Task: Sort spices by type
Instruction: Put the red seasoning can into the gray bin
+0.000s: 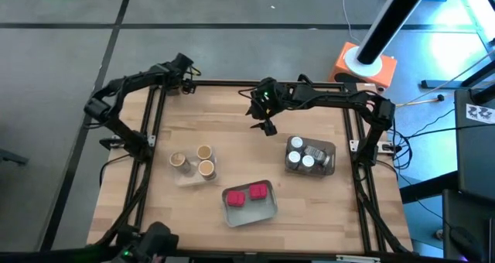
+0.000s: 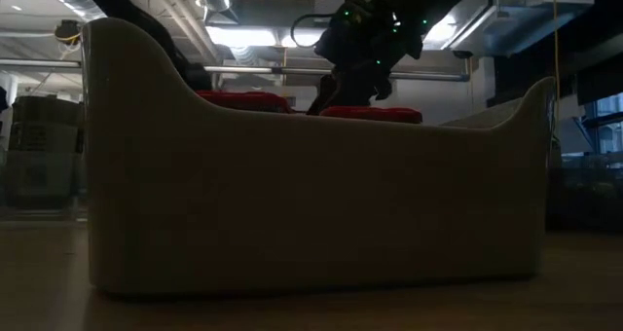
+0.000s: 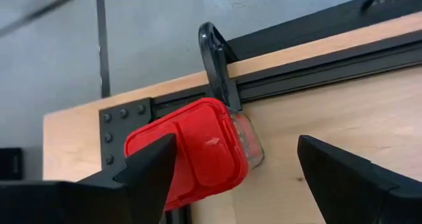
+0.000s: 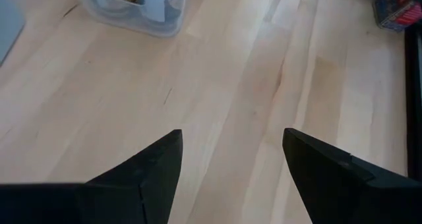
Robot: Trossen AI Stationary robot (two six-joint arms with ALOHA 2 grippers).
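Note:
A red-lidded clear packet (image 3: 198,151) lies at the table's far-left corner, against the black frame rail. My left gripper (image 3: 237,140) is open above it, not yet around it. My right gripper (image 1: 267,116) is open and empty, hovering over bare wood at the table's far middle. Three tan cork cylinders (image 1: 193,162) stand in the left tray. Two red packets (image 1: 249,193) lie in the near middle tray. Clear jars with white lids (image 1: 303,156) stand in the right tray. My left gripper comes at the red packet slanting down from above. One finger (image 3: 148,174) stands over the lid, the other well apart from it. Whether that finger touches the packet I cannot tell. The packet rests on the table corner.
A black clamp hook (image 3: 214,66) and the frame rail (image 3: 316,79) stand right behind the corner packet. The near tray's wall (image 2: 311,195) fills the low view. Bare wood (image 4: 264,85) spreads under my right gripper, between the trays and the far edge.

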